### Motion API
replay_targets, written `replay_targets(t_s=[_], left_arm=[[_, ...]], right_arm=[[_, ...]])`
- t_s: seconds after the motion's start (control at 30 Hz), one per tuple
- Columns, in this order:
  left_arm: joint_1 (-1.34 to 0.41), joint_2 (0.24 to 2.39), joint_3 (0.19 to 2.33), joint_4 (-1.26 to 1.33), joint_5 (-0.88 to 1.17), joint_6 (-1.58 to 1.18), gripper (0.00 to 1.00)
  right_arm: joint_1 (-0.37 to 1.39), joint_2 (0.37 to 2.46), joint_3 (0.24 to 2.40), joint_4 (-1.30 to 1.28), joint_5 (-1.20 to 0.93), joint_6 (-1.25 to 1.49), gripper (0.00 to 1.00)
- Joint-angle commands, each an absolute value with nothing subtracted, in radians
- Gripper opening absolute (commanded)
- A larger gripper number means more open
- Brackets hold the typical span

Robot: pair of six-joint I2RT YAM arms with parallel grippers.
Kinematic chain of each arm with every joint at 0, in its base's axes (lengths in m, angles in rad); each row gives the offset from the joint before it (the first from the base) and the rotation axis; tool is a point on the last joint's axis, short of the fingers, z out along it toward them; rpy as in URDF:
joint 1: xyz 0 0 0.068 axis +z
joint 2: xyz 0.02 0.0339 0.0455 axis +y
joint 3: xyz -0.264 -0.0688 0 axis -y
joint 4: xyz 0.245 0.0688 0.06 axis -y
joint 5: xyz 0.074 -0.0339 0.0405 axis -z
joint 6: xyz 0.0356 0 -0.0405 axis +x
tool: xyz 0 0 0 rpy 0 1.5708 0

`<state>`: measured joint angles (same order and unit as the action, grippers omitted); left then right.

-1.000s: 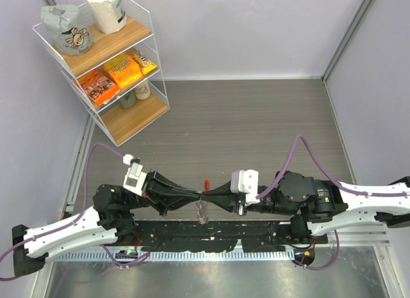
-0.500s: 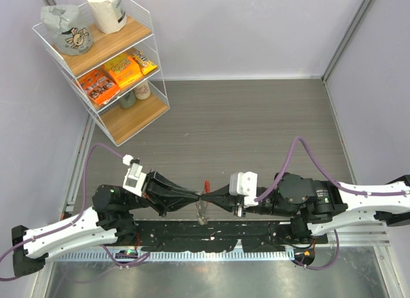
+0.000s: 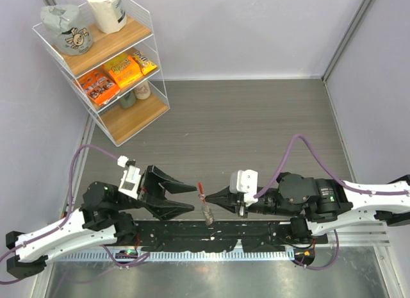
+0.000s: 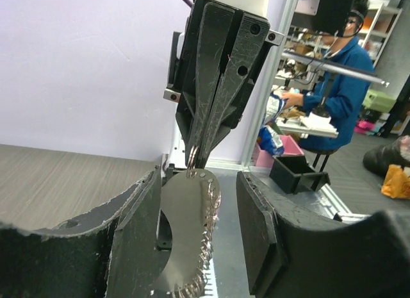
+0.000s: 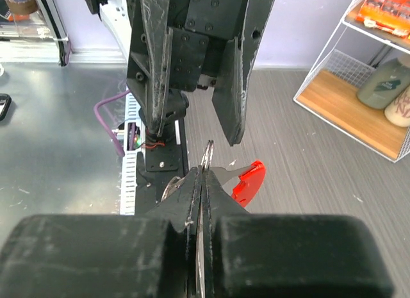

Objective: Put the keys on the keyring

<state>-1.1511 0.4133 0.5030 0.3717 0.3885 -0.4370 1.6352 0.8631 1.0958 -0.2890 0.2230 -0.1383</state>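
Table (image 3: 256, 118): grey wood-grain, seen across the middle of the top view.
Wire shelf rack (image 3: 131, 117): set in the upper left of the top view; bags are kept on its top shelf and orange snack packs (image 3: 115, 74) on its middle shelf.
Left arm (image 3: 64, 227): stretched from the lower left corner towards the centre of the top view.
Right arm (image 3: 359, 198): stretched from the right edge towards the centre, a purple cable (image 3: 301, 147) looped above it.
Left gripper (image 3: 194, 200): seen spread wide, just left of the keyring. In the left wrist view its two fingers (image 4: 138, 234) are seen well apart at the bottom of the frame, with nothing held between them.
Right gripper (image 3: 206, 197): pressed together and clamped on the keyring's thin wire, just right of centre in the lower part of the top view.
Keyring (image 5: 207, 154): held off the table at the right gripper's tips, between the two grippers. Its wire is seen edge-on in the centre of the right wrist view.
Silvery chain-like part (image 4: 192, 240): hung below the clamped tips, just beyond the tips of the left fingers and not gripped by them. Whether a key is among it cannot be told.
Red arc (image 5: 248, 181): seen just right of the clamped tips in the right wrist view.
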Motion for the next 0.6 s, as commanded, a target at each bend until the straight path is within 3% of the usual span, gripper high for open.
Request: replay_targets(t_s=[0.0, 0.27, 0.57], left_arm=[[-1.154, 0.413, 0.593, 0.227, 0.419, -0.353, 0.56], [-1.155, 0.491, 0.667, 0.104, 0.488, -0.313, 0.56], [-1.154, 0.548, 0.710, 0.018, 0.523, -0.295, 0.48]], right_arm=[[1.641, 0.891, 1.190, -0.357, 0.235, -0.080, 0.05], [1.641, 0.933, 1.258, -0.495, 0.164, -0.015, 0.05], [1.641, 1.005, 1.368, -0.612, 0.153, -0.002, 0.05]])
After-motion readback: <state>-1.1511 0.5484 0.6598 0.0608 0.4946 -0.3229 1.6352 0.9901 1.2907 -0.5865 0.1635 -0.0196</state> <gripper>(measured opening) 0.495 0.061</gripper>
